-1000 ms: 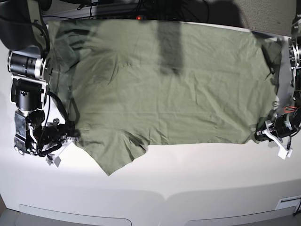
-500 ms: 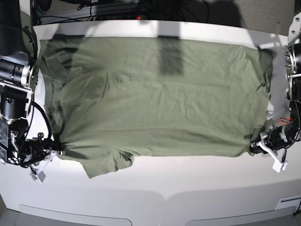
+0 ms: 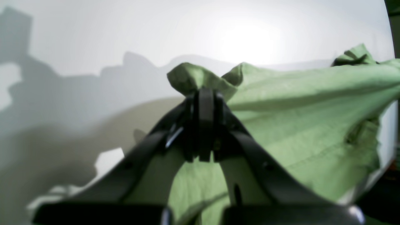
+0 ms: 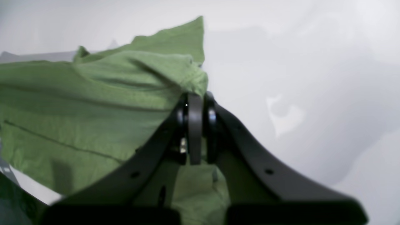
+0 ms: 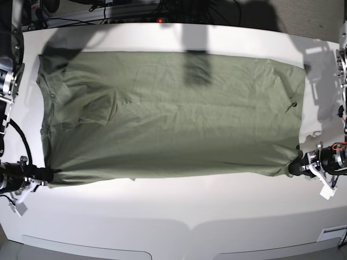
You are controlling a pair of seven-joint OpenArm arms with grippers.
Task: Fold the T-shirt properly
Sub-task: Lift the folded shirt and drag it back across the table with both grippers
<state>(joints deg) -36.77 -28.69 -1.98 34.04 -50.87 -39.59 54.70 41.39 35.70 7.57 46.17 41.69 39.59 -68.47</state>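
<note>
Green cloth of the T-shirt (image 3: 300,103) is pinched at a bunched edge by the clamped left gripper (image 3: 204,103), with the white table (image 3: 93,47) behind; no writing is seen. From the right wrist, a hemmed corner of the T-shirt (image 4: 93,103) is nipped by the right gripper (image 4: 195,104), everything blurred. From the base view, the T-shirt (image 5: 173,114) is spread flat across the table (image 5: 173,211); cables beyond it are cut off.

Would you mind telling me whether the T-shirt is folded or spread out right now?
Spread out. The T-shirt lies in one wide sheet across the table, stretched between the left gripper and right gripper, each pinching a near corner.
</note>
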